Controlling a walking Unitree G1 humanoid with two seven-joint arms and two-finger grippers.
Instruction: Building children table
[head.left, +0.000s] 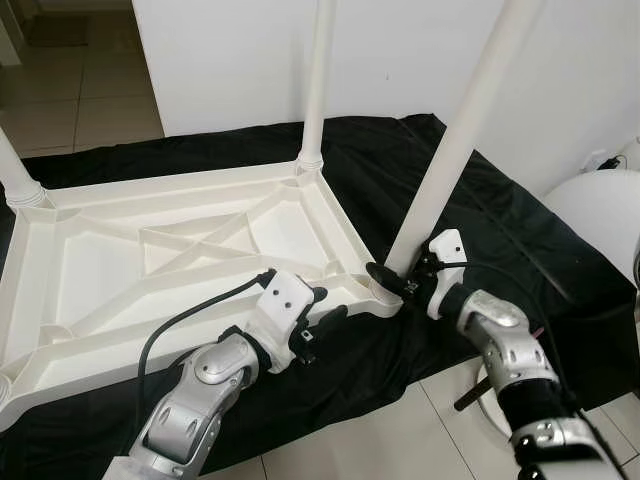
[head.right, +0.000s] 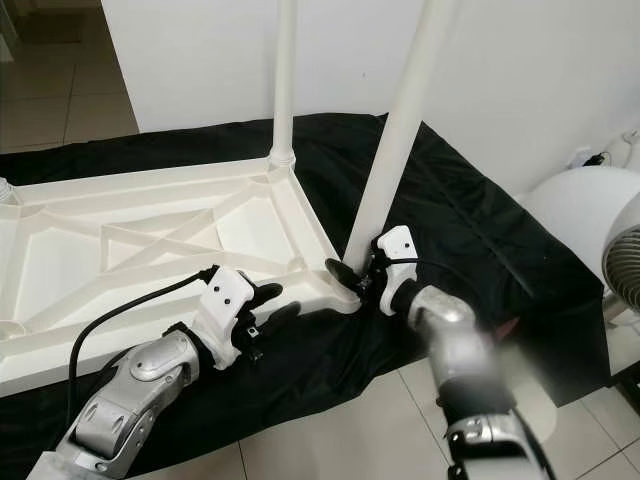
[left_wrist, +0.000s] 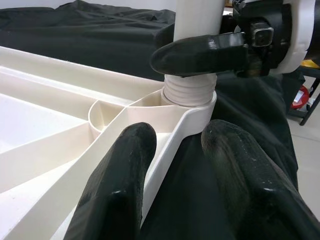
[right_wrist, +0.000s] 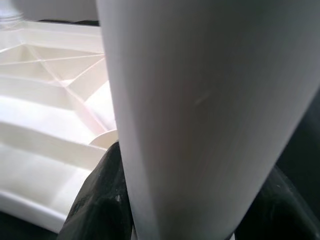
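Table leg (head.left: 450, 165) stands with its long axis rising slightly tilted from the corner socket (left_wrist: 192, 102) of the upturned white tabletop (head.left: 150, 250). The right tool (head.left: 395, 280) pinches its base just above the threads. The left tool (left_wrist: 172, 165), spread, straddles the tabletop rim just beside that socket. A black cloth (head.left: 520, 250) covers the work table; white wall behind.
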